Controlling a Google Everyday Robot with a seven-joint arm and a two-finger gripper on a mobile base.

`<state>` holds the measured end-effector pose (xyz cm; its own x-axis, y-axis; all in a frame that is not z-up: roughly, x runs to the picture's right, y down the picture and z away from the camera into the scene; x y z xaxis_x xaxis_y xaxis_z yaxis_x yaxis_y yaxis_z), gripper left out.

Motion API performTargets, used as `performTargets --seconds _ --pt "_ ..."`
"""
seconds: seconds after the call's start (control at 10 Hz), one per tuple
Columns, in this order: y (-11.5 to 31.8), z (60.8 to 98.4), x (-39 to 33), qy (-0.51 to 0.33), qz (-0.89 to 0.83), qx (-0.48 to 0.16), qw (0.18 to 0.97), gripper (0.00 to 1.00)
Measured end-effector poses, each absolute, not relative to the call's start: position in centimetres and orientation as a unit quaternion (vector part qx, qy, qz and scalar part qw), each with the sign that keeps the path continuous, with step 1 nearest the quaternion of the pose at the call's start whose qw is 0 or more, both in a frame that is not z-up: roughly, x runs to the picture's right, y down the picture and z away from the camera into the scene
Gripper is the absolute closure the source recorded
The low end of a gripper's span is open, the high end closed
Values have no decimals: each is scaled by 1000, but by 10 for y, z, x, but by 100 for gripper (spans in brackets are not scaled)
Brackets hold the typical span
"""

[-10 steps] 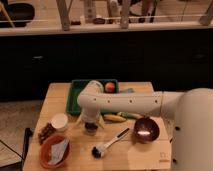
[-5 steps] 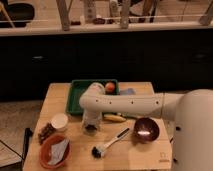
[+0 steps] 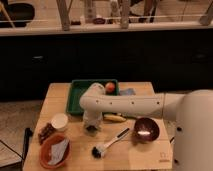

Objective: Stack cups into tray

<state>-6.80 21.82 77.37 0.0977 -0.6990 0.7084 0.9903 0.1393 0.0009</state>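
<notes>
A white cup (image 3: pixel 59 121) stands upright on the wooden table (image 3: pixel 145 157), left of centre. The dark green tray (image 3: pixel 80 96) lies at the table's back, with an orange-red ball (image 3: pixel 110 87) at its right end. My gripper (image 3: pixel 91 126) points down at the table just in front of the tray, right of the white cup and apart from it. Something small and dark shows at its tip; I cannot tell what. The yellowish-green cup does not show.
A shiny brown bowl (image 3: pixel 146 129) stands at the right. A yellow banana (image 3: pixel 115 118) lies by my arm. A brush (image 3: pixel 107 144) lies at the front centre. An orange bowl (image 3: pixel 54 150) with crumpled paper is front left, dark bits (image 3: pixel 45 131) behind it.
My wrist has barely moved, and the tray is about as covered as before. The objects on the table have not moved.
</notes>
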Motion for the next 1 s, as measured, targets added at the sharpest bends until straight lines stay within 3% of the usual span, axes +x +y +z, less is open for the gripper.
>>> performTargets --seconds 1.0 --pt "194 755 -69 -279 -617 -241 696 100"
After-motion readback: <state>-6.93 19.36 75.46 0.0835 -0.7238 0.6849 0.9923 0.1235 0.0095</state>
